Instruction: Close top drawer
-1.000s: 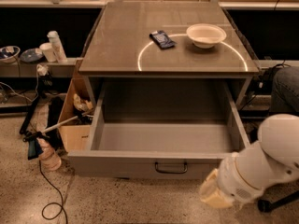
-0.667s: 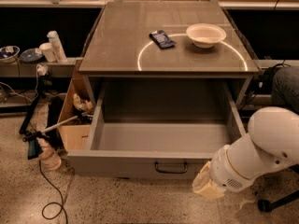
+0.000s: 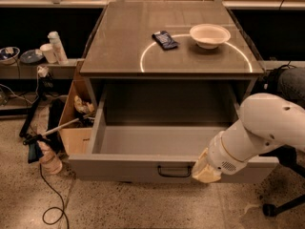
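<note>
The top drawer [image 3: 119,168] is a wide, deep grey metal drawer pulled fully out from under the cabinet top [image 3: 119,56], and its inside shows nothing in it. A small dark loop handle [image 3: 173,171] sits at the centre of its front panel. My white arm comes in from the right, and its gripper [image 3: 206,171] is at the drawer's front panel, just right of the handle. The arm covers the right part of the front panel.
On the cabinet top lie a white bowl [image 3: 209,35] and a dark packet [image 3: 165,40]. Left of the drawer stand a cardboard box [image 3: 76,128] and a mop-like tool [image 3: 40,144] with a cable on the floor. A chair base [image 3: 281,206] is at right.
My arm has moved left and in toward the drawer's front, from in front of its right corner to the front panel beside the handle. The drawer has not moved.
</note>
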